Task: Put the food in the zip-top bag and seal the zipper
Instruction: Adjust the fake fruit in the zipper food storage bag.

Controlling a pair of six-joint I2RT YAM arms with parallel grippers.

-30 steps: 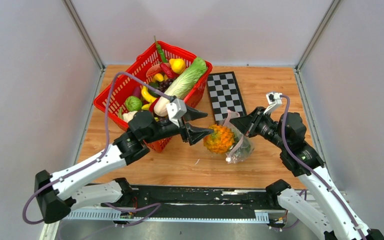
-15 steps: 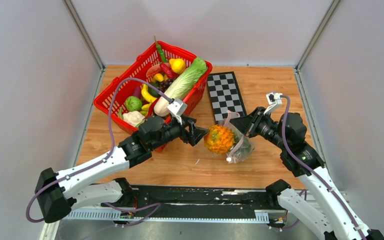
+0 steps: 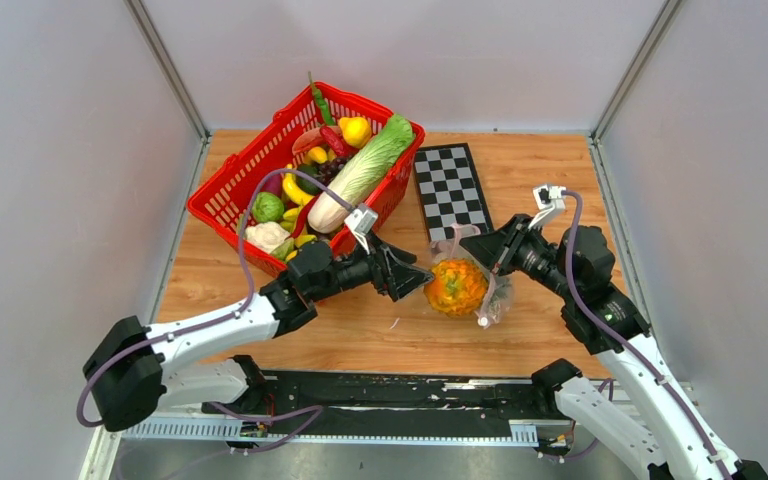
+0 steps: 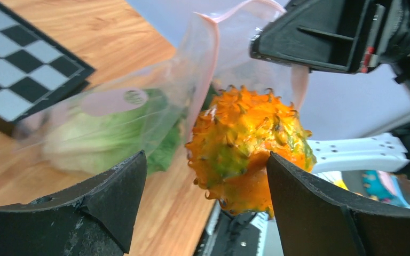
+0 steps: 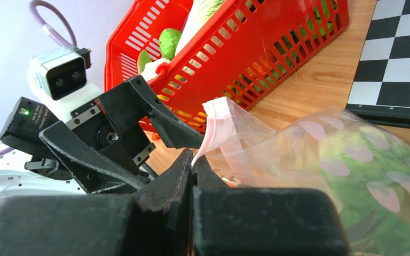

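The zipper (image 5: 216, 120) is being pinched by the right fingers (image 5: 165, 192); the spiky orange fruit (image 4: 245, 144) is being faced, at the mouth of the bag (image 4: 139, 112), by the spread left fingers (image 4: 112, 197).

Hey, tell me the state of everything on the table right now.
zip-top bag: mouth open, unsealed, rim held up.
zipper: unzipped, pinched at one spot.
lettuce: inside the bag.
spiky orange fruit: at the bag mouth, in front of open jaws.
left gripper: open.
right gripper: shut on zipper.
red basket: upright, full.
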